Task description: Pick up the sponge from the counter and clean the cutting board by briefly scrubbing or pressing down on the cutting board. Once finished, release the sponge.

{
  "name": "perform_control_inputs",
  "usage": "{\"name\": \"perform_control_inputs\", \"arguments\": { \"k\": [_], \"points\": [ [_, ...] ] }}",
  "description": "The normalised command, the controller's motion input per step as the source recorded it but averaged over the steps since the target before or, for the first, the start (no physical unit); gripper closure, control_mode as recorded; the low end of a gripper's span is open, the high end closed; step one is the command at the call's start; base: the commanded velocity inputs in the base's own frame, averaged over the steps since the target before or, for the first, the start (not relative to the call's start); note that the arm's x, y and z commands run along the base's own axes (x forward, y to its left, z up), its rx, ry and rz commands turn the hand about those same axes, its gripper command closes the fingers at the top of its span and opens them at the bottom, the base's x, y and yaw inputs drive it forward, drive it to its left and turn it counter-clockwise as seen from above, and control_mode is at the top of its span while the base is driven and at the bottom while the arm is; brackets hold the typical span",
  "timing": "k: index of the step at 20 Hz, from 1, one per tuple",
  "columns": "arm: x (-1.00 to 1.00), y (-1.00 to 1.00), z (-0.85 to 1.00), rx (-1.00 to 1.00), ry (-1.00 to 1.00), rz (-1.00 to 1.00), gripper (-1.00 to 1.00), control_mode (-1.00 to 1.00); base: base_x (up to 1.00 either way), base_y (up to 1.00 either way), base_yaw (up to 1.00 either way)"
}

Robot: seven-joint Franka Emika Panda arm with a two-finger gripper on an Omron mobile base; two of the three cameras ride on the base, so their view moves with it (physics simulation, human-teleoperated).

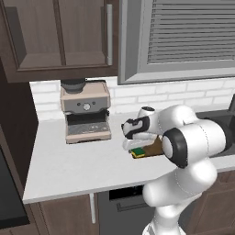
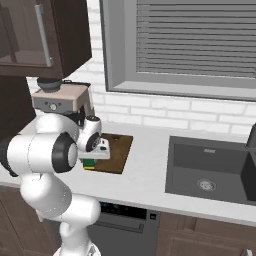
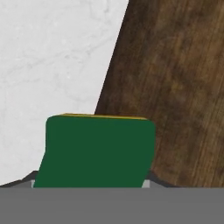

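The claw (image 3: 94, 186) is pinching the sponge (image 3: 96, 151) between its fingertips; the sponge is sitting low over the cutting board's (image 3: 175, 87) near left edge, beside the bare counter (image 3: 52, 57).

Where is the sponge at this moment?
The sponge is in the shut pincer, low over the near edge of the cutting board, right of the coffee machine in the left base view.
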Motion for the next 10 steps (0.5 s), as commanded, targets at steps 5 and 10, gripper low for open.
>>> {"name": "perform_control_inputs", "arguments": {
  "k": [5,10],
  "points": [
    [0.27,-0.14,-0.10,0.00,0.00,0.00,1.00,-1.00,0.00,0.00,0.00],
    [0.56,-0.02,0.00,0.00,0.00,0.00,1.00,-1.00,0.00,0.00,0.00]
  ]
}}
